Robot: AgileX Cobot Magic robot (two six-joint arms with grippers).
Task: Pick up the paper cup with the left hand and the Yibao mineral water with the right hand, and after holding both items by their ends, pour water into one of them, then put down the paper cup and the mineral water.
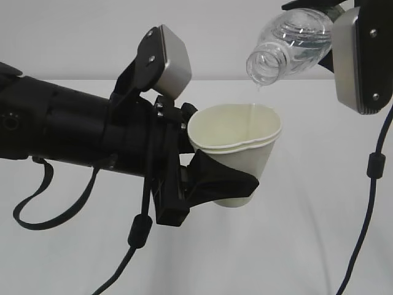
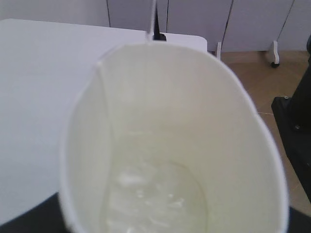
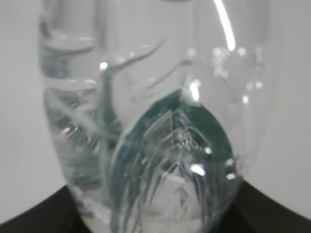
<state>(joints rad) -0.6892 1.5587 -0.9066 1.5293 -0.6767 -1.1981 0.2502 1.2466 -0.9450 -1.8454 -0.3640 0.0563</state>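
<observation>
White paper, squeezed to an oval at its doubled rolled rim, marks the small tapered paper cup (image 1: 236,153), held nearest of all at mid-frame by the left hand (image 1: 230,181), the bulky black cylindrical arm whose wedge-shaped fingers (image 1: 228,182) pinch the cup's lower wall from either side. Its mouth faces up and a little right, and the left wrist view shows clear water (image 2: 155,199) pooled in the bottom. Above and to the right, slightly farther, hangs the small clear plastic Yibao mineral water bottle (image 1: 291,46), its long axis tilted so the open neck points down-left, ending just above the cup's right rim with a drop at the lip. Gripping its base end is the right hand (image 1: 334,31), the slimmer black gripper with a flat grey screwed plate, jaws pressed on the bottle. My judgement: pouring is nearly finished, so righting the bottle comes next.
</observation>
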